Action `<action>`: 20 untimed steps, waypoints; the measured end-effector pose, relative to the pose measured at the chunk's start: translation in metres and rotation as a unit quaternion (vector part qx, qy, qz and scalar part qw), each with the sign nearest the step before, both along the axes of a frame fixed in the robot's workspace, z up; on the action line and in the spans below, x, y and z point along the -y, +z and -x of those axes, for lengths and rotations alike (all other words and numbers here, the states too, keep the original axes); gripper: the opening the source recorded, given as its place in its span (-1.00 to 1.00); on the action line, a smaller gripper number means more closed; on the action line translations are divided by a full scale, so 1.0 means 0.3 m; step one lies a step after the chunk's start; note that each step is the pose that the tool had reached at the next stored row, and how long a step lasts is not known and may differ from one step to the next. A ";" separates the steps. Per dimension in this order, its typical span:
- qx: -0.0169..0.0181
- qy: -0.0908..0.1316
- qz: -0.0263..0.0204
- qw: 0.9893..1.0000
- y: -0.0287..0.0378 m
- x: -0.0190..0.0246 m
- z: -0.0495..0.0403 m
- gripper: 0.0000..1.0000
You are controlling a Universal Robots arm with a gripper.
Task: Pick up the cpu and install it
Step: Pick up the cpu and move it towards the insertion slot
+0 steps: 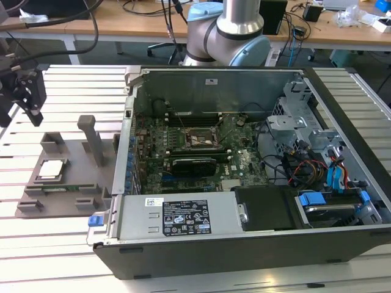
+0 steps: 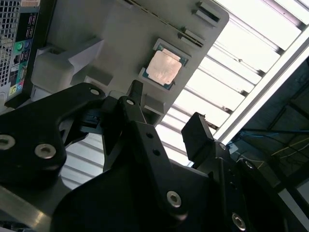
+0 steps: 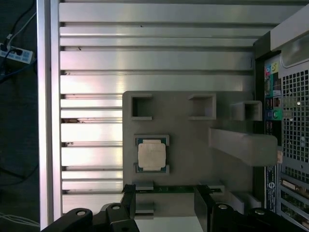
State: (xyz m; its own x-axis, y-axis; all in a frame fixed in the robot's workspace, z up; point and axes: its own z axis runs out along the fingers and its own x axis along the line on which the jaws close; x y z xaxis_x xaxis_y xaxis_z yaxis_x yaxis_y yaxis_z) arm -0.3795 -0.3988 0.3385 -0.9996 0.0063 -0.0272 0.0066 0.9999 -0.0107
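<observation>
The cpu [image 1: 51,169], a flat square chip with a silver top, lies in a recess of a grey fixture plate [image 1: 76,160] at the exterior view's left. Both wrist views look down on the cpu [image 3: 151,155] [image 2: 164,67]. My gripper [image 1: 30,104] hangs above the slatted table beyond the fixture, well apart from the chip. In the first wrist view the gripper [image 3: 165,200] is open, its two black fingers [image 3: 129,197] spread with nothing between them. The second wrist view also has the gripper [image 2: 166,108] open. The motherboard's socket [image 1: 198,139] sits inside the open computer case [image 1: 183,213].
The fixture carries a tall grey post [image 1: 91,139], several square pockets [image 3: 142,107] and a green strip [image 3: 169,189] in a slot. The case wall [image 1: 125,159] rises just beside the fixture. Cables and drive cages [image 1: 311,159] crowd the case's far end. The arm's base [image 1: 229,30] stands behind.
</observation>
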 end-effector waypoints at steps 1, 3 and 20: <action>0.000 0.000 0.000 1.000 -0.002 0.000 0.000 0.20; 0.000 0.000 0.000 1.000 -0.008 0.000 0.000 0.20; 0.000 0.024 0.002 1.000 -0.135 0.000 0.000 0.20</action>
